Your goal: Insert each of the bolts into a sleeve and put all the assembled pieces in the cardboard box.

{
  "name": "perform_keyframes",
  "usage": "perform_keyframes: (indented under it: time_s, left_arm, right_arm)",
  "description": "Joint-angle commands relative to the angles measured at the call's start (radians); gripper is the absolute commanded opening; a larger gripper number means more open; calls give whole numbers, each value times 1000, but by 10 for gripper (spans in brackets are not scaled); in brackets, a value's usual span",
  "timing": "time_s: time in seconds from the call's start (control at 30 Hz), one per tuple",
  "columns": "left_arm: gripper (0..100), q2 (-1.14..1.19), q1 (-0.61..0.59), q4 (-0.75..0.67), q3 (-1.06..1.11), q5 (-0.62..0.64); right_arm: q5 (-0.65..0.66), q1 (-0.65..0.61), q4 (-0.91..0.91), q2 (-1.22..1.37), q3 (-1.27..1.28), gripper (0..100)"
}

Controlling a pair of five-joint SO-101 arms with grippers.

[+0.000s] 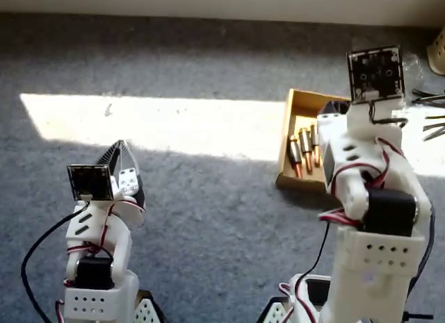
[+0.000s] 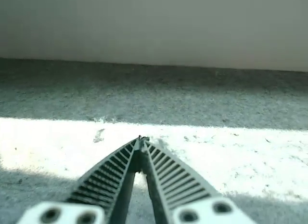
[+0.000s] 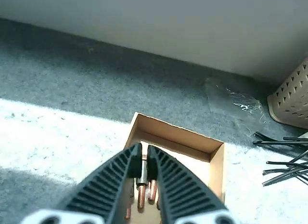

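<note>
Left end effector [image 2: 140, 139] is clenched, with its ribbed fingertips [image 2: 130, 154] meeting at a point and nothing between them. In the high view I log it at about 9 o'clock [image 1: 123, 148], low over the grey carpeted desk [image 1: 208, 219], at the near edge of a sunlit band [image 1: 153, 121]. Right end effector [image 3: 143, 149] sits directly above the cardboard box [image 3: 178, 135], and it holds nothing, though I cannot tell whether it is released or closed. One assembled piece [image 3: 141, 197], dark sleeve with a copper-coloured bolt end, shows right at it, but that piece is lying in the box below. From overhead, the box [image 1: 286, 139] stands at about 2 o'clock, partly covered by the right arm [image 1: 361, 170]. I count at least four assembled pieces [image 1: 306, 148] lying side by side on the box floor, roughly parallel. Past the box, at about 3 o'clock, I note a bundle of thin black strips [image 3: 284, 156], a perforated beige basket [image 3: 291, 98] and a scrap of clear film [image 3: 236, 98], all apart from the box.
</note>
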Motion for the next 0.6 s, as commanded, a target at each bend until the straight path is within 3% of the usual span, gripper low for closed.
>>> perform_keyframes:
  time_s: [0.0, 0.57]
  left_arm:
    - [5, -4, 31, 28, -8, -2]
    - [6, -4, 25, 55, -8, -3]
  right_arm:
    - [-11, -30, -2, -119, 61, 4]
    - [-11, -28, -122, -610, 588, 4]
